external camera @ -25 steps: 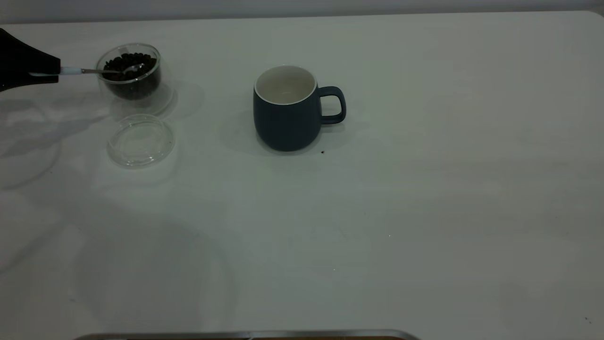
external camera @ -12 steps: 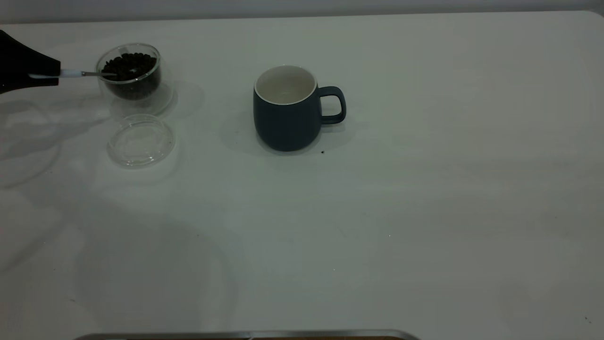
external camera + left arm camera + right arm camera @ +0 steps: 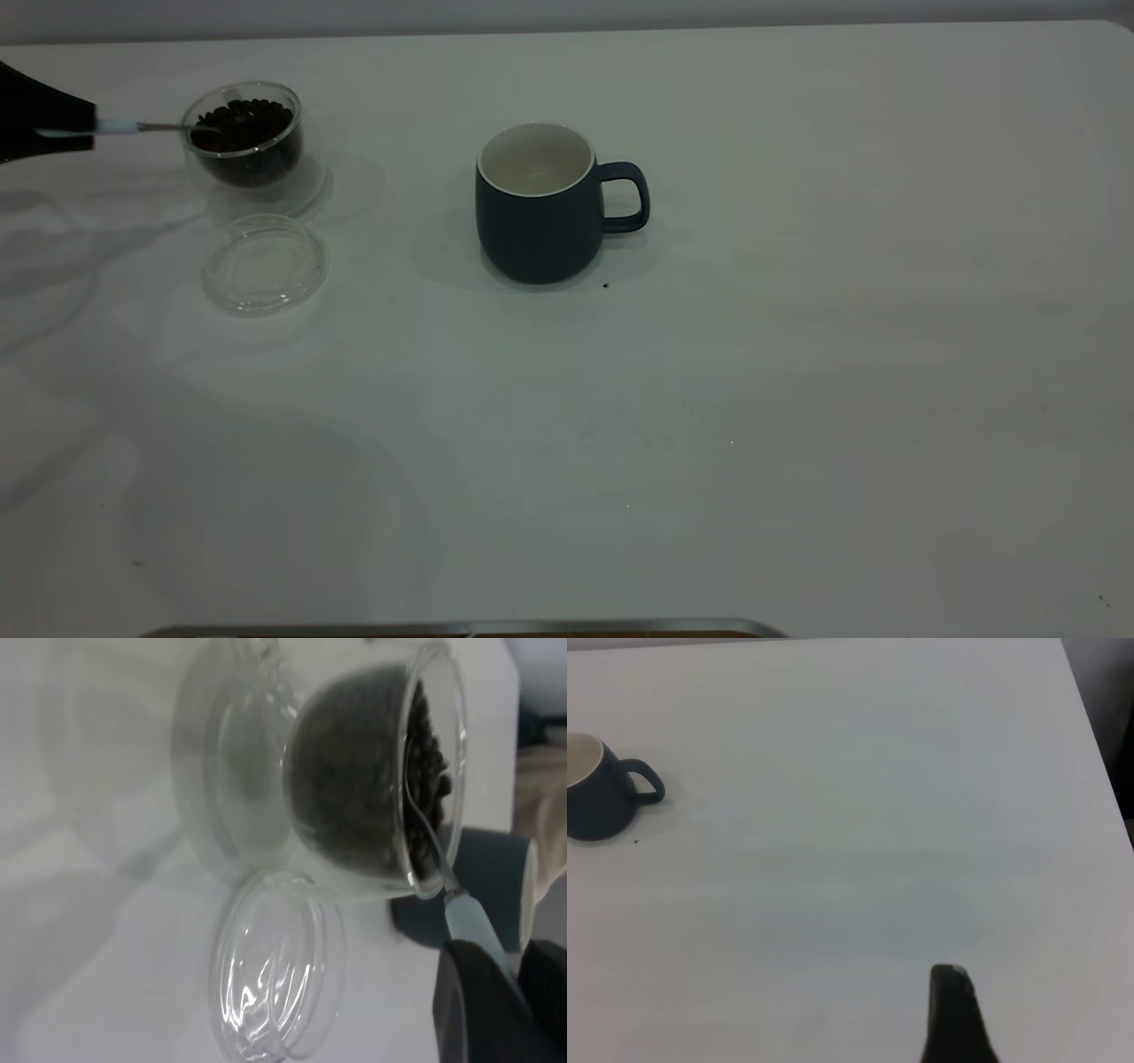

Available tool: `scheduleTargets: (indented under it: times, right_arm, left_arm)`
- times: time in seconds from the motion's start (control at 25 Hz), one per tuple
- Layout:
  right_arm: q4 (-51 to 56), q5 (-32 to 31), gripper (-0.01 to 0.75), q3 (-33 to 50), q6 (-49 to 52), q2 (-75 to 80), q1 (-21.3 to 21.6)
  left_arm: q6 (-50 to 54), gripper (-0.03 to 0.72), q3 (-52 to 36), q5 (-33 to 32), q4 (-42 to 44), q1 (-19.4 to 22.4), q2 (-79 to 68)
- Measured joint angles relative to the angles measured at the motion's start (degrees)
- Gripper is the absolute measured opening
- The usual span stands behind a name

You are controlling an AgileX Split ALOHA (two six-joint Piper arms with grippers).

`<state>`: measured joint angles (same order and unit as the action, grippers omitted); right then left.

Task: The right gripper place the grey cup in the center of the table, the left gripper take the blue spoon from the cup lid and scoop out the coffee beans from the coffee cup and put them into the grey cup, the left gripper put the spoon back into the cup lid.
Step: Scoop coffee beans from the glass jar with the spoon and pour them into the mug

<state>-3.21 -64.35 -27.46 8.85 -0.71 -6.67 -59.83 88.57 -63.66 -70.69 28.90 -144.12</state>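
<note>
Over at the far left edge of the table [image 3: 797, 354], the left gripper [image 3: 89, 127] is clamped on the pale handle of the blue spoon [image 3: 151, 128], whose metal bowl reaches over the rim of the coffee cup [image 3: 244, 142] and rests on the coffee beans [image 3: 246, 115]. Just in front of that cup lies the cup lid [image 3: 264, 263], bare. Well apart, near the middle, stands the grey cup [image 3: 536, 208], handle pointing right. Whether the right gripper [image 3: 954, 1014] is open or closed cannot be told
</note>
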Motion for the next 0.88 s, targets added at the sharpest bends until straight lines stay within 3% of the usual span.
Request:
scheduleTargets:
  times: [0.88]
  right_arm:
    - [0.0, 0.0, 0.531, 0.0, 0.0, 0.0, 0.0]
  left_arm:
    - [0.1, 0.133, 0.0, -2.1, -0.4, 1.3, 0.0]
